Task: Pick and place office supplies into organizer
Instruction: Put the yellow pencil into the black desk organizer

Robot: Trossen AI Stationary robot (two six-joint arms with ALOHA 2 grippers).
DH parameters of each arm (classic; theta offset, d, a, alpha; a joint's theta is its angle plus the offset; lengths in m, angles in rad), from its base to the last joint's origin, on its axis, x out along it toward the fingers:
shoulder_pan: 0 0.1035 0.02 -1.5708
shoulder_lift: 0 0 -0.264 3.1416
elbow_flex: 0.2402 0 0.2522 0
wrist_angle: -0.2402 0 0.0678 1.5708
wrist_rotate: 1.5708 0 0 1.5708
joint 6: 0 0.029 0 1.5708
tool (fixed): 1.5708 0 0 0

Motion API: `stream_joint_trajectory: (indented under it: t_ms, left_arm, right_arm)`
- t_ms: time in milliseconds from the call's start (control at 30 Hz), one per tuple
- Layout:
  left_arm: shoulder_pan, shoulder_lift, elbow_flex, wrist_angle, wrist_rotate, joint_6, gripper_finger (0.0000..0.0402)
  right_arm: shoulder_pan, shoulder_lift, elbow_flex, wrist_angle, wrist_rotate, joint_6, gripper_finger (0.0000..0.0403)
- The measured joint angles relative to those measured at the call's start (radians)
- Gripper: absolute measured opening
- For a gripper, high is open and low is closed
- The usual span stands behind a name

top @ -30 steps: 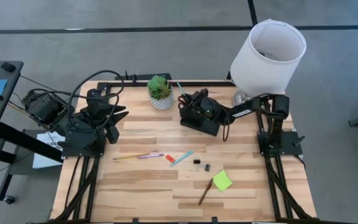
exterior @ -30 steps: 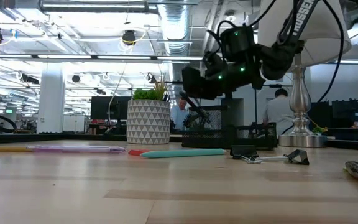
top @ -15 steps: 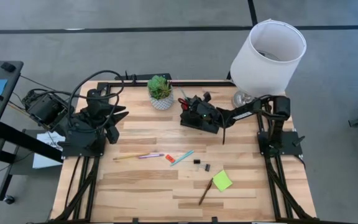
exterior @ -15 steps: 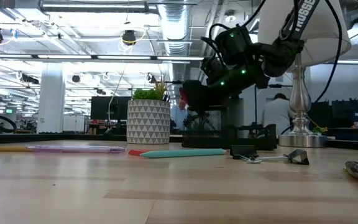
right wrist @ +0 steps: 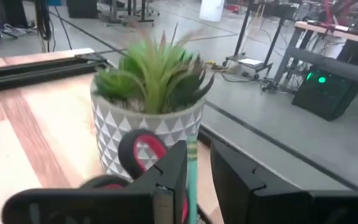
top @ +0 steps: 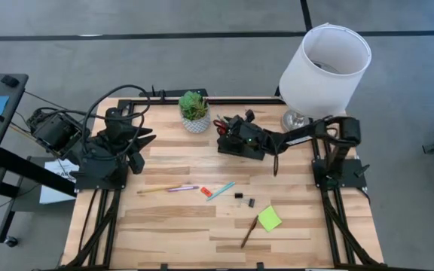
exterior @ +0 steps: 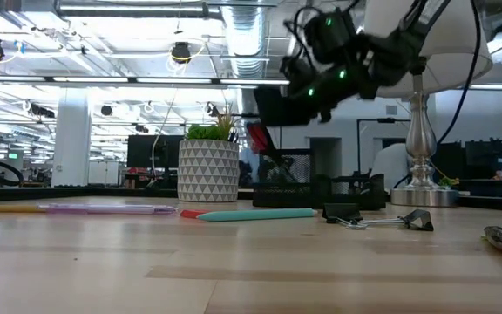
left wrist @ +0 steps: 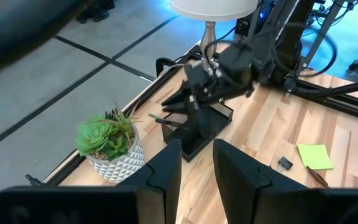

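My right gripper [top: 227, 128] [exterior: 267, 103] hovers open over the black organizer [top: 249, 149] [exterior: 321, 187] at the table's far side. Red-handled scissors [exterior: 258, 139] [right wrist: 143, 152] stand in the organizer, handles up. In the right wrist view a thin green pencil [right wrist: 191, 165] rises in the gap between my fingers. On the table's middle lie a yellow pencil [top: 155, 190], a pink pen [top: 184, 188], an orange-red eraser [top: 205, 191], a teal pen [top: 221, 190], two black clips [top: 244, 199], a lime-green sticky pad [top: 269, 219] and a brown pen [top: 248, 235]. My left gripper [left wrist: 197, 165] waits open at the left edge.
A plant in a white patterned pot [top: 194, 113] stands just left of the organizer, close to my right gripper. A lamp with a big white shade [top: 324, 66] stands at the far right corner. The near half of the table beyond the supplies is bare wood.
My right gripper has shifted only slightly, still hovering just over the organizer. The scissors' red handles, hidden behind the gripper a second ago, now show standing in the organizer below it.
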Motion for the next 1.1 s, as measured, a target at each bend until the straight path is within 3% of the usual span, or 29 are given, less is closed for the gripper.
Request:
stream_joint_trajectory:
  t_ms: [133,267,400,533,600,700,800,933,1100]
  left_arm:
    - [0.000,0.000,0.000,0.000,0.000,0.001,0.0084]
    - [0.000,0.000,0.000,0.000,0.002,-0.001,0.0084]
    - [0.000,0.000,0.000,-0.006,0.070,-0.057,0.0084]
    - [0.001,0.004,-0.012,-0.047,0.180,-0.060,0.0084]
    - [0.003,0.009,-0.034,-0.083,0.238,-0.055,0.0084]
    - [0.004,0.011,-0.106,-0.085,0.331,-0.093,0.0084]
    - [-0.001,0.012,-0.217,-0.083,0.507,-0.171,0.0084]
    - [-0.027,0.012,-0.434,-0.084,0.730,-0.265,0.0084]
    - [-0.055,-0.018,-0.731,-0.054,1.013,-0.256,0.0084]
  right_arm:
    - [0.026,-0.107,0.008,-0.133,0.004,0.010,0.0068]
    - [0.075,-0.241,0.007,-0.209,-0.056,0.157,0.0068]
    - [0.136,-0.382,0.008,-0.189,-0.268,0.401,0.0068]
    - [0.213,-0.460,0.008,-0.162,-0.576,0.450,0.0068]
    - [0.274,-0.474,0.008,-0.147,-0.647,0.451,0.0068]
    - [0.382,-0.466,0.008,-0.110,-0.607,0.450,0.0068]
    - [0.469,-0.435,0.009,-0.073,-0.489,0.450,0.0068]
    - [0.536,-0.384,0.009,-0.049,-0.378,0.450,0.0068]
    - [0.562,-0.319,0.009,0.030,-0.355,0.451,0.0068]
